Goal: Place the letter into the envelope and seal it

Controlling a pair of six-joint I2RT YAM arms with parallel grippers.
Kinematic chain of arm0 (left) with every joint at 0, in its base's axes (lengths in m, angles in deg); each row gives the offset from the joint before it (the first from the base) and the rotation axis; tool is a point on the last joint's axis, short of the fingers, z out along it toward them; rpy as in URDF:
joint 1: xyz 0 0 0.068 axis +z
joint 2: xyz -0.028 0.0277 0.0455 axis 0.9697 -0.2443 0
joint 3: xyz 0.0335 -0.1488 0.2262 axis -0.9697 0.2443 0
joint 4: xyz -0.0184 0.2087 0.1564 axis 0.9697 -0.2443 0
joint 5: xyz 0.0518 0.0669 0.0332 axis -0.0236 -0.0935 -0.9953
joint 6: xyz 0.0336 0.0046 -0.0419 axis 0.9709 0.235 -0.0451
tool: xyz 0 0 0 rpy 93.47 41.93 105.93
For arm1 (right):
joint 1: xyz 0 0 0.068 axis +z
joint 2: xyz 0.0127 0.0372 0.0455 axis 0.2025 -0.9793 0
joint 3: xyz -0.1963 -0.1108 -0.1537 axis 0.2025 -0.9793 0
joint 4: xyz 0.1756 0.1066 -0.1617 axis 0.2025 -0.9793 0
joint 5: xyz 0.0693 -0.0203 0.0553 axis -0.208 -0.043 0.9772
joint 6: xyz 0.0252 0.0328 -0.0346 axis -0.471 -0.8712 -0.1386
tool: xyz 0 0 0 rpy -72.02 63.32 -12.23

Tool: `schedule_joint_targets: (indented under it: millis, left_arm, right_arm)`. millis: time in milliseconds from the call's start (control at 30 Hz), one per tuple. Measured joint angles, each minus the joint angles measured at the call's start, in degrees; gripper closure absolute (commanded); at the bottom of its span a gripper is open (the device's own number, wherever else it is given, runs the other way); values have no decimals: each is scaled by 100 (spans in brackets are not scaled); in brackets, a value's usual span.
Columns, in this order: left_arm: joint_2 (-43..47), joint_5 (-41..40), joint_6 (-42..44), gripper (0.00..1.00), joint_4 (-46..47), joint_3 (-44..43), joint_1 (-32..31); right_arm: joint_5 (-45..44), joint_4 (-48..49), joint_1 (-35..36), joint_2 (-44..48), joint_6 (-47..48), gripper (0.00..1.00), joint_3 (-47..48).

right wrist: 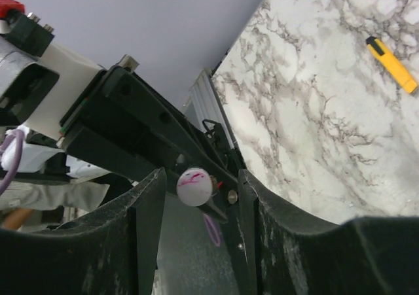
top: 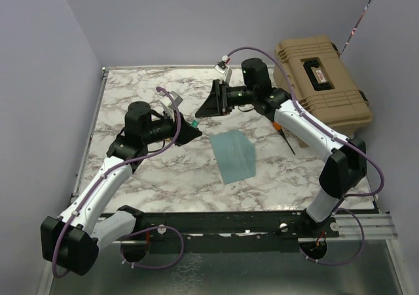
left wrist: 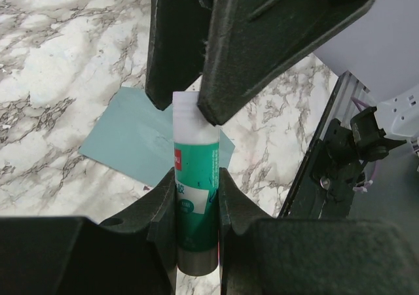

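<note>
Nearest: black rail (top: 249,220) along the worktop's (top: 150,171) near edge. Whole from above, only a slice at the right of the left wrist view.

Next out, right of centre: envelope (top: 234,156), teal-blue, flat on the marble, touched by nothing. From above, near the left tool (left wrist: 196,180), to its right and nearer. Well nearer than the right tool (right wrist: 201,176). Both tools raised over the worktop, apart from the paper. In the left wrist view, seen under and beyond the left tool, partly covered by the stick. Not in the right wrist view. Flap and seal not made out in any view.

Mid-worktop: left tool pinching a green-and-white glue stick (left wrist: 196,210) across its body, fingers pressed on both sides. Clear in the left wrist view. From above, only a green tip showing past the tool.

Just beyond: right tool meeting it head-on, fingers to either side of the stick's white end (right wrist: 194,186). Looks like contact in the left wrist view. In the right wrist view, a gap on each side of the round end, so spread and gripping nothing. Pink marks on that end, unreadable.

Under the left tool: yellow cutter (right wrist: 391,64) on the marble, plain only in the right wrist view. From above, not told apart with any certainty beneath the left tool.

Farthest, right corner: tan hard case (top: 321,79), top view only, its near-left edge partly behind the right arm.
</note>
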Motion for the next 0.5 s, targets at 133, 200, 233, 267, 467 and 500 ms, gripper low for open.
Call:
schedule_joint_targets:
  millis: [133,200,233,267,467,500]
  left_arm:
    - [-59,33,4,100,0,0,0]
    - [-79,59,11,100,7,0,0]
    - [-79,70,17,100,13,-4,0]
    - [-79,72,17,100,13,-11,0]
    - [-90,72,24,100,17,-48,0]
    - [-90,72,24,100,17,-52,0]
  right_arm:
    - [221,103,20,-2,-146,60,0]
    - [319,168,20,-24,-229,61,0]
    - [374,190,13,-44,-269,61,0]
    - [422,205,2,-70,-310,60,2]
    - [590,166,26,-164,-354,66,4]
    - [603,160,26,-177,-352,71,9]
